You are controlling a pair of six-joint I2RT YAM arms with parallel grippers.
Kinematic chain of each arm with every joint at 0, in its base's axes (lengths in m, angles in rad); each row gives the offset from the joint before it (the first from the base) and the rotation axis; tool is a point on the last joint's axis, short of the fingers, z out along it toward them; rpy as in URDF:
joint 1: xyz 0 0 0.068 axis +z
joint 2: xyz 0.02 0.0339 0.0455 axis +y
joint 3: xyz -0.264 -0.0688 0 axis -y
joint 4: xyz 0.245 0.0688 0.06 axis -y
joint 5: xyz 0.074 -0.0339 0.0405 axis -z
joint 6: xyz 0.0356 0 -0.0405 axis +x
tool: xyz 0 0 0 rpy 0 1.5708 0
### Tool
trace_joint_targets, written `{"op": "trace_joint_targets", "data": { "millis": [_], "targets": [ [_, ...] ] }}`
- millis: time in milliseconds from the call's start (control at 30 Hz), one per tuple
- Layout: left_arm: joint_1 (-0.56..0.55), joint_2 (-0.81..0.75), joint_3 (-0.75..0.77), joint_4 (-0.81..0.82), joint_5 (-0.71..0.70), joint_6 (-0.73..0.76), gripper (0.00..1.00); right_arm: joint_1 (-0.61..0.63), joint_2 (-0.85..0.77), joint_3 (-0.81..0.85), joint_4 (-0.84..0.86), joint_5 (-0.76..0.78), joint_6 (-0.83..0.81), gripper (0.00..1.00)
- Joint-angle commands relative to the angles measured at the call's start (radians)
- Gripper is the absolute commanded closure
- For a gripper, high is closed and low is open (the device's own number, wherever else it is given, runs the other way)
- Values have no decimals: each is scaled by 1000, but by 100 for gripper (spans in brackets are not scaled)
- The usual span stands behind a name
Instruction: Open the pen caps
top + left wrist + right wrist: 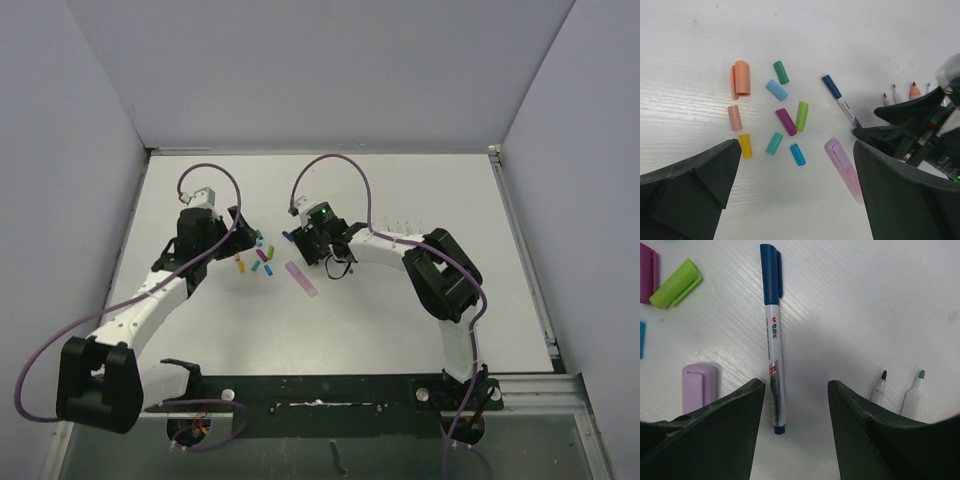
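Top view: the loose pen caps (262, 258) sit clumped mid-frame between the arms, with the pink highlighter (302, 279) just lower right. Left wrist: the left end effector (797, 145) hangs wide open and empty over them. Right wrist: the right end effector (796, 382) is spread and empty, straddling the one capped pen (774, 365), which lies up-down by its left finger with the navy cap (771, 270) at top, so I'd say right's nearer.
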Motion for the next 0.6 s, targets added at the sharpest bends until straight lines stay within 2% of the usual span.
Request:
{"op": "trace_joint_targets", "data": {
  "millis": [0,300,400,567],
  "targets": [
    [10,-146,-52,74,-10,-26,2,8,6,48,27,-16,0,46],
    [12,-236,-48,38,-7,-41,2,16,47,68,-1,-35,8,50],
    [13,-241,-45,31,-7,-42,2,16,60,70,-14,-50,14,55],
    [15,-249,-42,22,-6,-41,2,19,79,63,-38,-72,22,68]
  ]
}}
